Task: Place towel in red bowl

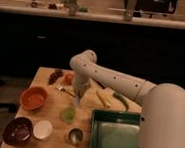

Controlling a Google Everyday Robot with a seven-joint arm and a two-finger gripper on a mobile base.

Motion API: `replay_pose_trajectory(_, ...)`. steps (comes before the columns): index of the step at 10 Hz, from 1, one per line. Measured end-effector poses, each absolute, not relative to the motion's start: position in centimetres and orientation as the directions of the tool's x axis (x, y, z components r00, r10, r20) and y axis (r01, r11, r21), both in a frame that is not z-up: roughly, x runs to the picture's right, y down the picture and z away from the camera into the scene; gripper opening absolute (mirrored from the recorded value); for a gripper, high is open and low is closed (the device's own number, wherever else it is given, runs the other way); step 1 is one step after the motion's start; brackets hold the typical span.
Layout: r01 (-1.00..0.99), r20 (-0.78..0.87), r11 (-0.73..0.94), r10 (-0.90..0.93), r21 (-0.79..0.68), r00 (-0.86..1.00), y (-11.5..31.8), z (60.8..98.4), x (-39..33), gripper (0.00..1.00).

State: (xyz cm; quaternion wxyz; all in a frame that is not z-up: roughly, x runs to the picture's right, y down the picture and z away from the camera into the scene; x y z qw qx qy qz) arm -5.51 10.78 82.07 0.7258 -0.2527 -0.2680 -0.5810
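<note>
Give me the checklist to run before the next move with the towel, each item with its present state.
1. gripper shut on the towel: ok.
2. towel clear of the table: cannot tell.
3. red bowl upright and empty: ok.
4. gripper over the red bowl: not ok; it hangs to picture right of it, near the green cup.
5. red bowl apart from the maroon bowl: ok.
</note>
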Motion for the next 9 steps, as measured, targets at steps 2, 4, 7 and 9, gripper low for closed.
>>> replay_pose_trajectory(2,0.979,0.683,0.196,-0.71,-0.046,0.174,10.7,82.3,-5.6,0.06)
replay_pose_trajectory(4,0.983,0.679,0.182,-0.72,-0.012,0.142,9.8,83.0,-7.5,0.06)
replay_pose_trajectory(7,0.986,0.67,0.157,-0.737,0.049,0.084,7.9,83.9,-13.2,0.06)
replay_pose_trajectory(9,0.986,0.666,0.14,-0.745,0.092,0.044,6.9,84.0,-15.8,0.06)
